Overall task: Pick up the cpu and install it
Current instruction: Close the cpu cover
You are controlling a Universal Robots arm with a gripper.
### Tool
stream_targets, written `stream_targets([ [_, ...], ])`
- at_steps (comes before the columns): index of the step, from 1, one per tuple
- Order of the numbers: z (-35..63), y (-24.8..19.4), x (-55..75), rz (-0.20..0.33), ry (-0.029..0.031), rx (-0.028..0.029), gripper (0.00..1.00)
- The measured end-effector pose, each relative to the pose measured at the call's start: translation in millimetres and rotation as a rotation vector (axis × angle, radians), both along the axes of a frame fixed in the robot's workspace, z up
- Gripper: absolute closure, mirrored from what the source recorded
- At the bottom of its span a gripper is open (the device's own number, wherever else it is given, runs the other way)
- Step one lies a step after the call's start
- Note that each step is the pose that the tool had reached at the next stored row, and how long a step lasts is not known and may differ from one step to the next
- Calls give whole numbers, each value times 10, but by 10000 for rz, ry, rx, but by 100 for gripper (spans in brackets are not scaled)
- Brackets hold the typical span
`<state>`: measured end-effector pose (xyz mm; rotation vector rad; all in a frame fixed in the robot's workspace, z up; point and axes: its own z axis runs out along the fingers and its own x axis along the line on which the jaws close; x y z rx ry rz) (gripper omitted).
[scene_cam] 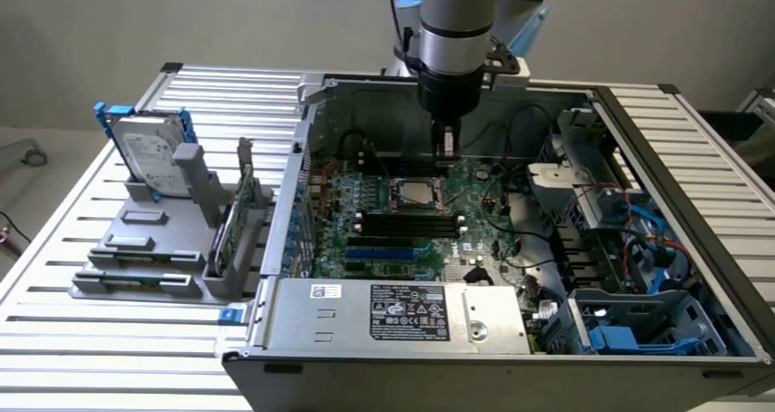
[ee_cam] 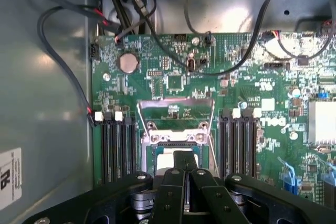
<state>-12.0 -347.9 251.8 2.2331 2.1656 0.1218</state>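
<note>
The cpu (scene_cam: 419, 194) lies flat in the motherboard socket inside the open computer case (scene_cam: 678, 167), its dull silver top facing up. My gripper (scene_cam: 446, 151) hangs just above and behind the socket, fingers pointing down. In the wrist view the two black fingers (ee_cam: 176, 182) are pressed together with nothing between them, and part of the cpu's (ee_cam: 167, 158) silver top shows in the socket beside them. The socket's metal retaining frame (ee_cam: 176, 103) stands swung open over the green board.
Black memory slots (ee_cam: 116, 145) flank the socket on both sides. Loose black cables (ee_cam: 63, 45) run along the case wall. A power supply (scene_cam: 394, 312) fills the front left of the case. Outside, a grey fixture (scene_cam: 152, 249) holds a hard drive (scene_cam: 154, 149) with blue bracket and memory sticks (scene_cam: 232, 230).
</note>
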Motion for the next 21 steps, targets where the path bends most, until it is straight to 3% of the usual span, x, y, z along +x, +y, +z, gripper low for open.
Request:
stream_targets([
  [5, 144, -35, 177, 0, 12, 134, 89],
  [9, 236, -58, 345, 0, 37, 210, 89],
  [17, 225, -68, 689, 0, 40, 231, 89],
  [21, 154, -64, 739, 0, 40, 228, 89],
])
